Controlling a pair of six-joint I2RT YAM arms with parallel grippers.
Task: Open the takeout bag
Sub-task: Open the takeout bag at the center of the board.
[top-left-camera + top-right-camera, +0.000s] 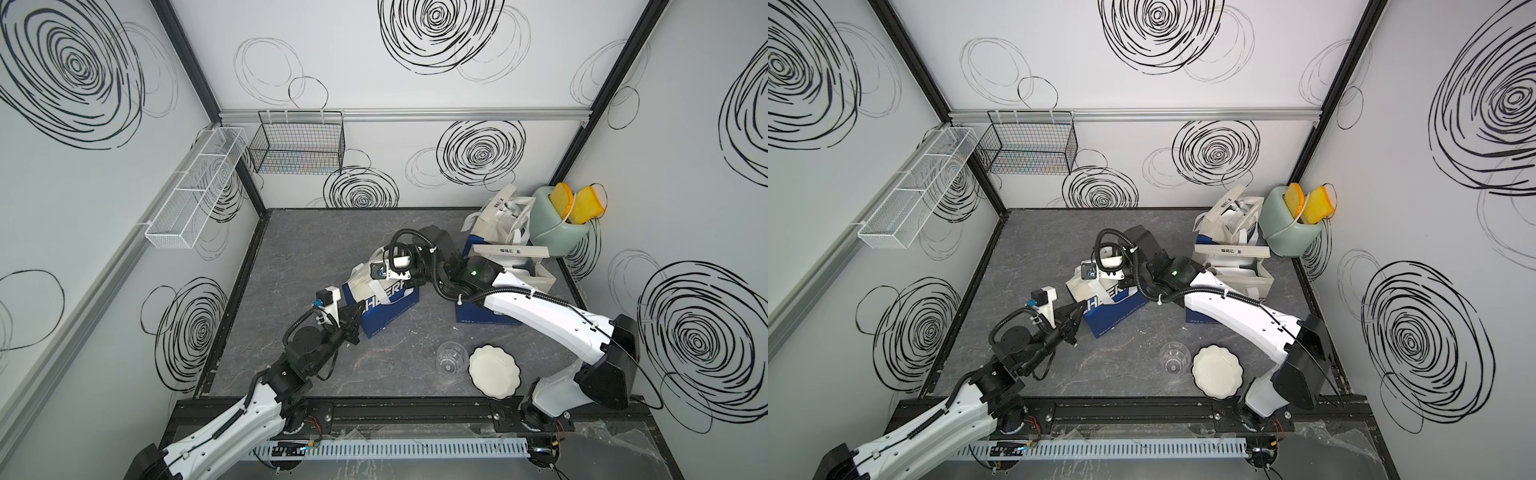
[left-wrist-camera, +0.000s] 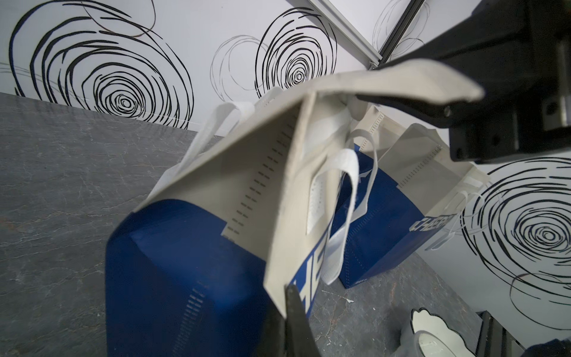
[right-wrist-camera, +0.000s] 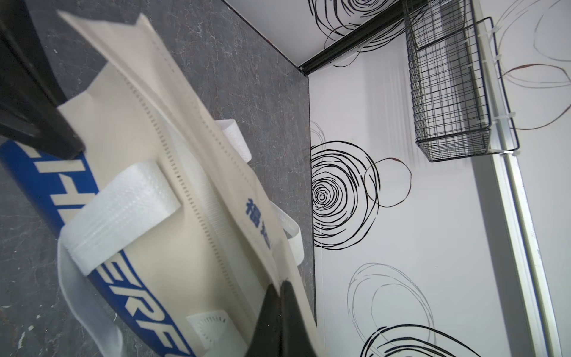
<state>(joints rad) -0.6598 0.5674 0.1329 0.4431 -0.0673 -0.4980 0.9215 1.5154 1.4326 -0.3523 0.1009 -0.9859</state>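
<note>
Blue-and-cream takeout bag stands mid bench, tipped, top leaning toward the back wall, lettered long side running diagonally (second bag just right); left tool and right tool both pinch its cream top flap

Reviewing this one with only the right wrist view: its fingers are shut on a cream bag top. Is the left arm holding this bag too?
Observer: Yes. The left fingers pinch the same takeout bag at the opposite end of its cream top.
Operator: Any other bags?
Observer: A second bag partly under the right arm, a third bag behind it.
Operator: Anything else nearby?
Observer: A white plate with a clear cup beside it, near the front.
</note>
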